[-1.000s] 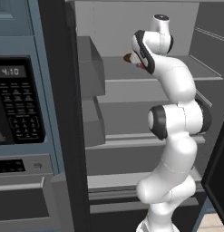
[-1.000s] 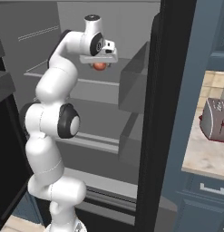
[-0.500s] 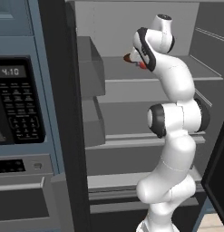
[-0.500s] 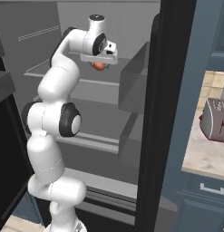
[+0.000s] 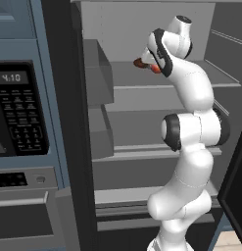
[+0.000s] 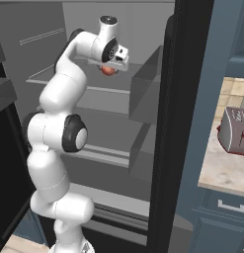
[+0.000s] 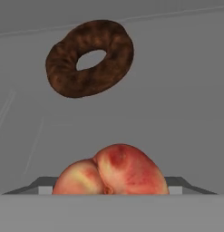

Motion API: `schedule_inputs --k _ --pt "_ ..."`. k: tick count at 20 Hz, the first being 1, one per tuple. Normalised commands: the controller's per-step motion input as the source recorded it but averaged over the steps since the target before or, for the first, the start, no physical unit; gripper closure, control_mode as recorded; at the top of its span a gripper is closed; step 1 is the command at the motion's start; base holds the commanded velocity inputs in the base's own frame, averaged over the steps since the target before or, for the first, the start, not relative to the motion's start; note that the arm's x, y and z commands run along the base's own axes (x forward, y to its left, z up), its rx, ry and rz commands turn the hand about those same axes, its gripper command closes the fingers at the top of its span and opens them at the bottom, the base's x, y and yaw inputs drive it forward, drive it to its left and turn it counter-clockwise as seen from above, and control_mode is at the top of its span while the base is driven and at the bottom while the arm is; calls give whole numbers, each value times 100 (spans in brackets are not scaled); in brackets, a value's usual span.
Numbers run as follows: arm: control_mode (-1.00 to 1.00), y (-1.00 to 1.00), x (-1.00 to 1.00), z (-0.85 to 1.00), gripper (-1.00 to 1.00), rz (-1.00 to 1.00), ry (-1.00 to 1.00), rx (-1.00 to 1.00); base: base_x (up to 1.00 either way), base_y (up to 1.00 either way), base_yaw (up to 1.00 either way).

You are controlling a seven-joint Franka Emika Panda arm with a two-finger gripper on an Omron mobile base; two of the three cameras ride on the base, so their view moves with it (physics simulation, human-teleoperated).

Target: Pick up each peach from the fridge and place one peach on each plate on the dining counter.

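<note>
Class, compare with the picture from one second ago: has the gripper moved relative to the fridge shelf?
Yes. In the right base view the gripper, with the peach beneath it, has risen slightly and shifted right against the fridge shelf.

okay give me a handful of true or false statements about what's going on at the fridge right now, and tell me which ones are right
1. A peach sits right at the gripper, up at the fridge's upper shelf. True.
2. A brown ring doughnut lies on the shelf beyond the peach. True.
3. The fridge door is closed. False: the fridge stands open, with the arm reaching inside.
4. The microwave display reads 4:10. True.
5. A plate sits on the shelf under the peach. False: the shelf surface near the peach is bare grey; no plate is there.
6. The toaster stands inside the fridge. False: it stands on a counter to the right of the fridge.
</note>
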Motion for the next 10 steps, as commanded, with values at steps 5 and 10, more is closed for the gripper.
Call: schedule_inputs --k 5,10 --pt "-100 2 -65 -20 100 -9 -43 21 0 0 0" --pt "-100 41 -93 4 100 -18 -15 8 0 0 0"
